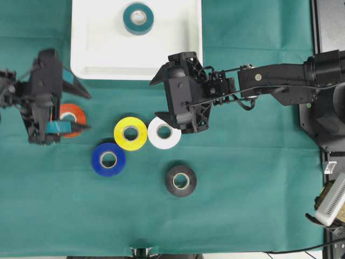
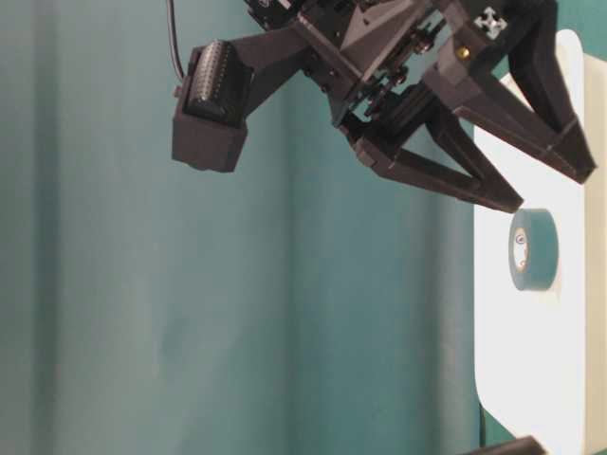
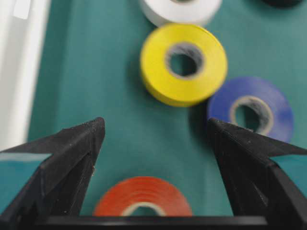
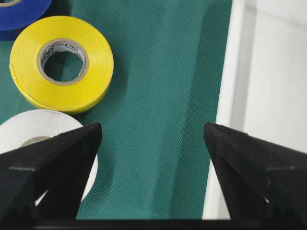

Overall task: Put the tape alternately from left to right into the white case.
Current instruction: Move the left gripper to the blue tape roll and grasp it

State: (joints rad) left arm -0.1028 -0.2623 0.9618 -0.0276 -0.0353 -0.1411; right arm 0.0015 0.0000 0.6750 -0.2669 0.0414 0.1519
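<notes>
**Left pincer lines up on the orange roll**

One teal roll [image 1: 138,18] sits in the white case [image 1: 86,48] at the top of the surface, so five are left out on the green cloth [image 1: 242,205]. The left pincer [image 1: 75,110] hangs with its jaws spread wide and nothing in them, and the orange roll [image 1: 73,120] lies flat right between and beneath them. In the wrist view, that roll [image 3: 143,196] peeks up between the two black fingers [image 3: 72,153], hole facing up, with no long axis to worry about. To my eye the left arm is the one to take it: it's right on top of it.

The right pincer [image 1: 161,100] is also wide and empty, parked just below the case's near rim, with the white roll [image 1: 164,133] at its lower finger. Yellow [image 1: 130,133] touches white; blue [image 1: 108,159] sits just below yellow, black [image 1: 180,180] apart on its own.

Orange has clear cloth around it, so nothing crowds the grab. The path up to the case looks free, though I can't tell the pincer's height above the roll.
</notes>
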